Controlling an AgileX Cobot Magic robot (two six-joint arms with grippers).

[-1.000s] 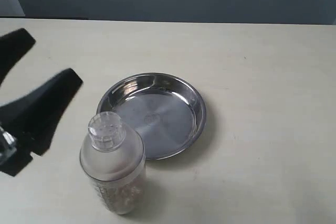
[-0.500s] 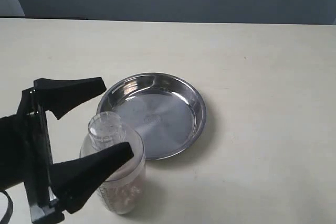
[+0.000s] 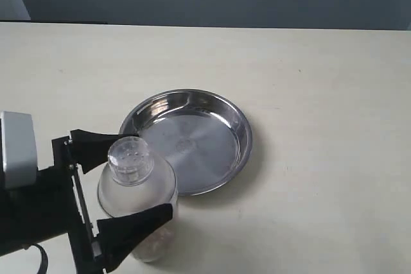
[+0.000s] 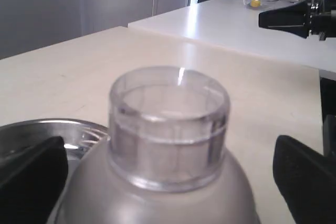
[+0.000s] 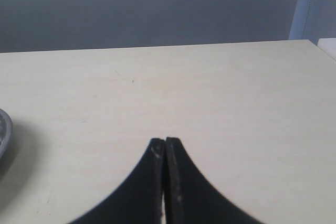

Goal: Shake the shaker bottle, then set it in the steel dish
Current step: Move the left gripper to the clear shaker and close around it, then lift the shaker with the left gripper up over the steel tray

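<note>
Now the left gripper (image 3: 151,174) has moved in, jaws open astride the shaker bottle (image 3: 131,158), ready to grasp; right gripper (image 5: 165,143) closed, empty.

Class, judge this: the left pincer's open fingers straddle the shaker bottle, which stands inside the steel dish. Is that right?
No. The exterior view shows the shaker bottle standing on the table beside the steel dish, not inside it. The open left pincer does straddle it.

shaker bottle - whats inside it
Pale brown granules show through the clear lower wall of the shaker bottle. How high they reach cannot be seen: the frosted top hides the upper part, and a finger of the left gripper covers some.
</note>
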